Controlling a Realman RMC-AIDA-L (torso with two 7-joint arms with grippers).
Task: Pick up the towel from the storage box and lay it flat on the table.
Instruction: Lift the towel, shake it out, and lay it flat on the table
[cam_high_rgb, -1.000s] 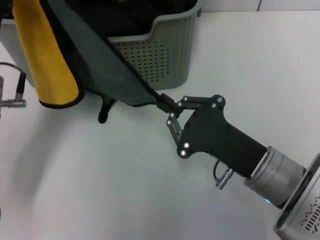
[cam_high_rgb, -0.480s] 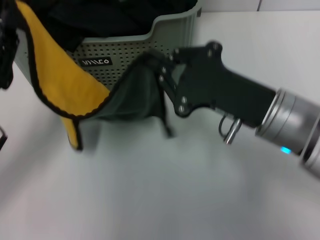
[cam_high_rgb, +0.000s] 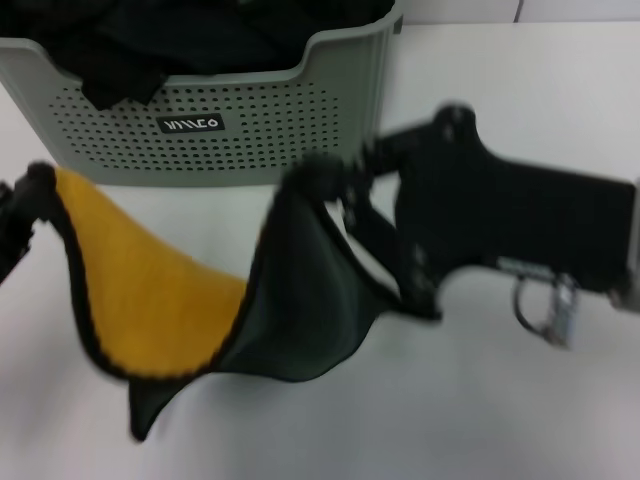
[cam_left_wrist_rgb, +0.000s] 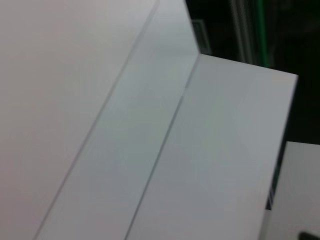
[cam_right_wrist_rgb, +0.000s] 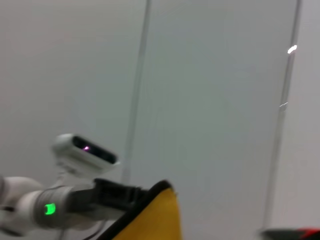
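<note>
Towel (cam_high_rgb: 200, 320) hangs before storage box (cam_high_rgb: 250, 125), above table (cam_high_rgb: 500, 420).

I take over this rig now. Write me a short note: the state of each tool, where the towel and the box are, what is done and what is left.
Right tool: shut on one top corner of the towel, in front of the storage box.
Left tool: at the head view's left edge, shut on the towel's other top corner.
Towel: out of the box, hanging stretched between both arms over the table, yellow face toward the left, dark face toward the right.
Storage box: at the back, black cloths inside.
Done: towel lifted out.
Left: lower it, lay it flat, release.
</note>
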